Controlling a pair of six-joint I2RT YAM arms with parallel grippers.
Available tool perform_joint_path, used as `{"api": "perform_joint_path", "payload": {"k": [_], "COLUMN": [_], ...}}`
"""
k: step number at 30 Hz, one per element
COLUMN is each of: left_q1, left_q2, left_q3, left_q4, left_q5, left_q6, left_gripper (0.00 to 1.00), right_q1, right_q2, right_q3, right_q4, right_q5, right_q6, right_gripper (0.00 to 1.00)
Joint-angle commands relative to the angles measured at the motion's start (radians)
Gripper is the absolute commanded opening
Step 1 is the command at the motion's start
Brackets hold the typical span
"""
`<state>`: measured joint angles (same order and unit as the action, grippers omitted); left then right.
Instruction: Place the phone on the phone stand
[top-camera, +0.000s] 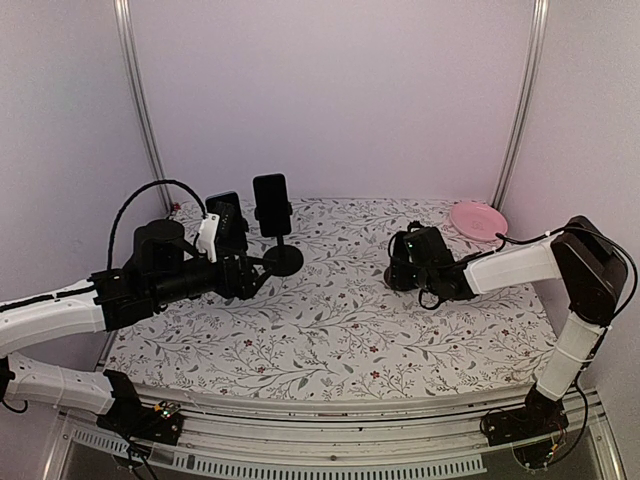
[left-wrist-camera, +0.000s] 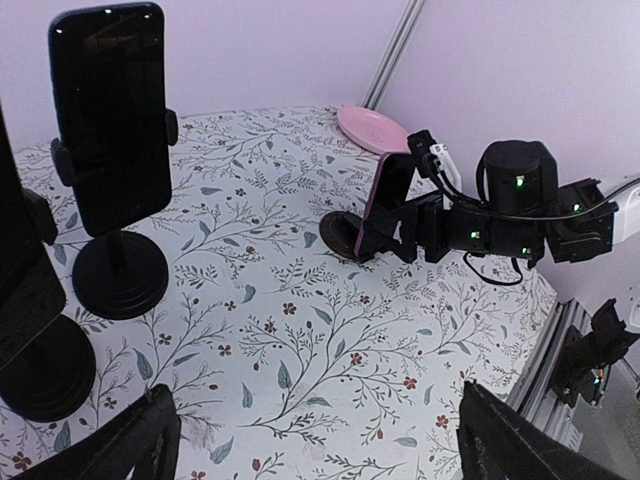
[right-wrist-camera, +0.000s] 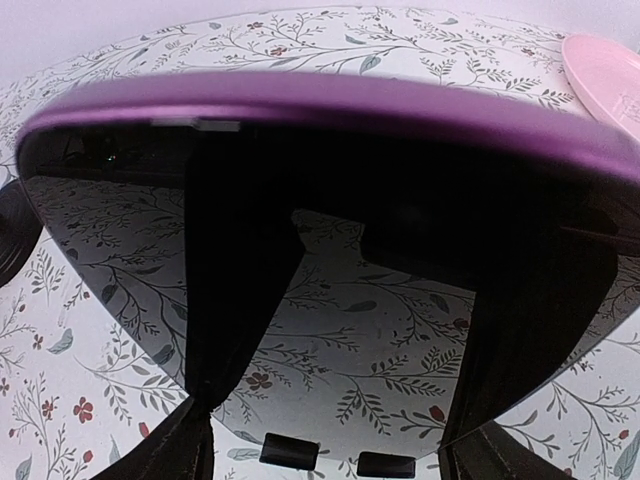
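Observation:
A phone with a purple rim stands tilted on edge at the right of the table, its glossy screen filling the right wrist view. My right gripper is shut on it, one finger against each long side. A black round base lies at the phone's lower end; whether the phone rests on it I cannot tell. At the back left a phone stand holds a black phone. My left gripper hangs open over the cloth near that stand.
A second black stand with a phone sits at the far left beside my left arm. A pink plate lies at the back right corner. The flowered cloth runs between the arms.

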<state>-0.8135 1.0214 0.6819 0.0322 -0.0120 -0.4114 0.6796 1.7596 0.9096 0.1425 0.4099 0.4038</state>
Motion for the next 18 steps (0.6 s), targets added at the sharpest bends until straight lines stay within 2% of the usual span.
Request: {"api": "perform_joint_path", "payload": {"k": [1, 18], "left_q1": [-0.012, -0.012], "left_q2": [-0.002, 0.013], "left_q3": [0.025, 0.033], "left_q4": [0.018, 0.025], "left_q5": [-0.002, 0.003], "left_q6": [0.019, 0.018], "left_gripper": [0.97, 0.97], "right_q1": [0.007, 0.032], "right_q2": [0.016, 0.026], "right_q3": [0.023, 0.044], "right_q4": [0.007, -0.032], "right_q5": [0.008, 0.076], "right_q6": [-0.027, -0.074], "right_gripper": [0.74, 0.81]}}
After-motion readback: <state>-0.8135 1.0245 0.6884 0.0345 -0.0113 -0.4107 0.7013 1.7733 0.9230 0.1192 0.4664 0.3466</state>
